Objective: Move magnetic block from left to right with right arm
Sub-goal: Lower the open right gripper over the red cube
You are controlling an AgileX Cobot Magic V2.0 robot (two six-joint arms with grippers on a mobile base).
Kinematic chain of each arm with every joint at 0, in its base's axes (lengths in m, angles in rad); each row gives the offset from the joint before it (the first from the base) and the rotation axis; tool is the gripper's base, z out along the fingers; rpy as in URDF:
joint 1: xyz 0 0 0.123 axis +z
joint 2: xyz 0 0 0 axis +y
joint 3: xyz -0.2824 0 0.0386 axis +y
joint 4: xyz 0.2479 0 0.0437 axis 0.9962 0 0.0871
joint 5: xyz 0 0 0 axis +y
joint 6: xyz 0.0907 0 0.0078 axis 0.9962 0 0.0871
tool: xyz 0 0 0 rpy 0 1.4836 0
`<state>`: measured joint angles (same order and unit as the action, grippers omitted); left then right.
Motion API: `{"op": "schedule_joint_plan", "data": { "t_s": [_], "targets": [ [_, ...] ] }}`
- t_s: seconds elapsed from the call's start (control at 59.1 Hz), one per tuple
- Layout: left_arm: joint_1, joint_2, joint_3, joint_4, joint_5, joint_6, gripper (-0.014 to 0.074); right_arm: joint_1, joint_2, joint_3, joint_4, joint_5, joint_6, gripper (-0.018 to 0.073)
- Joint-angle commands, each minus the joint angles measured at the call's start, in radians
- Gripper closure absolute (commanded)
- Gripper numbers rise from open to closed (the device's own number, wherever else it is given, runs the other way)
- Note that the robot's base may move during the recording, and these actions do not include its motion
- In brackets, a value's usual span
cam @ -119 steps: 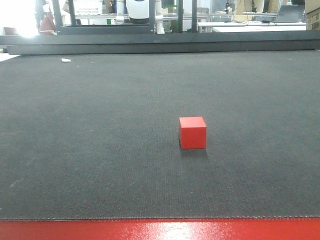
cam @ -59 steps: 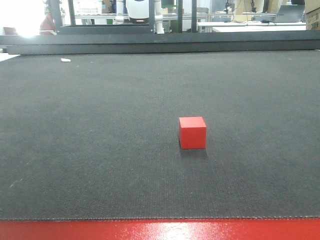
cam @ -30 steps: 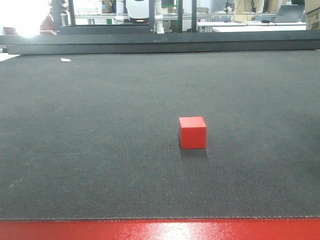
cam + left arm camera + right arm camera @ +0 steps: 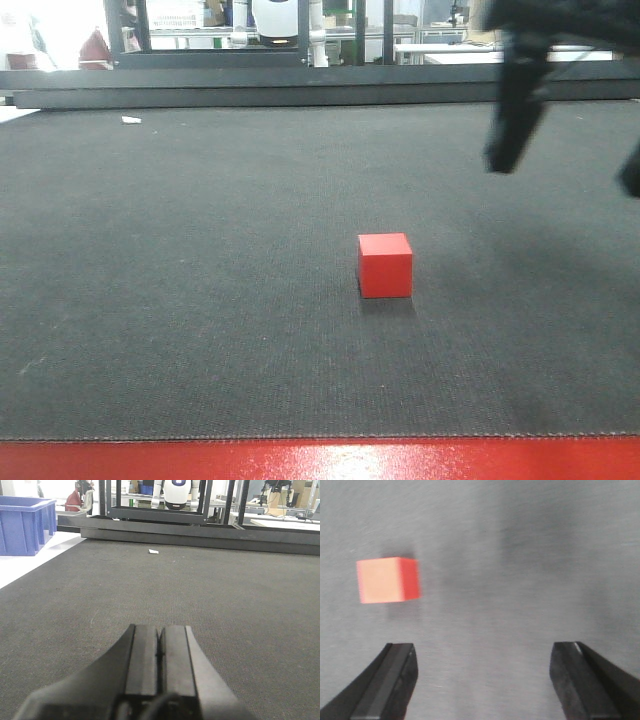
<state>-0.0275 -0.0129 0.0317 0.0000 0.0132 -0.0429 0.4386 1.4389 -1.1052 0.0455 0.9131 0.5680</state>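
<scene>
Mat (image 4: 200, 300): spread right hand (image 4: 568, 170) newly overhead

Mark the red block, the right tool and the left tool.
red block (image 4: 385, 270): front view, on its front face.
right tool (image 4: 482, 649): right wrist view, midway between its open fingertips.
left tool (image 4: 159, 630): left wrist view, at the seam of its shut fingertips.

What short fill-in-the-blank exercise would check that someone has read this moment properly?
1. The magnetic block sitting on the dark mat is coloured ____.
2. The right arm has its jaws ____, with nothing between them and the block untouched.
3. The left arm has its jaws ____, pressed flat together.

Missing words: red; open; shut.
</scene>
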Motion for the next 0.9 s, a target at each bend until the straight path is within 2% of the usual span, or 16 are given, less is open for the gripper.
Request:
{"op": "schedule_joint_plan", "data": {
  "t_s": [0.0, 0.237, 0.44, 0.677, 0.88],
  "targets": [
    [-0.005, -0.011, 0.009, 0.0, -0.088, -0.004, 0.0713, 0.041, 0.026, -0.079, -0.015, 0.012, 0.025, -0.0076],
    [-0.005, -0.011, 0.009, 0.0, -0.088, -0.004, 0.0713, 0.111, 0.191, -0.265, -0.025, 0.13, 0.025, -0.0076],
    [-0.005, -0.011, 0.009, 0.0, -0.088, -0.004, 0.0713, 0.125, 0.308, -0.457, -0.098, 0.234, 0.021, -0.0076],
    [-0.005, -0.011, 0.009, 0.0, -0.088, -0.004, 0.0713, 0.126, 0.424, -0.607, -0.087, 0.325, -0.029, -0.0076],
    [-0.005, -0.011, 0.009, 0.0, -0.088, -0.004, 0.0713, 0.126, 0.477, -0.621, -0.03, 0.319, -0.02, -0.0076]
  ]
}}
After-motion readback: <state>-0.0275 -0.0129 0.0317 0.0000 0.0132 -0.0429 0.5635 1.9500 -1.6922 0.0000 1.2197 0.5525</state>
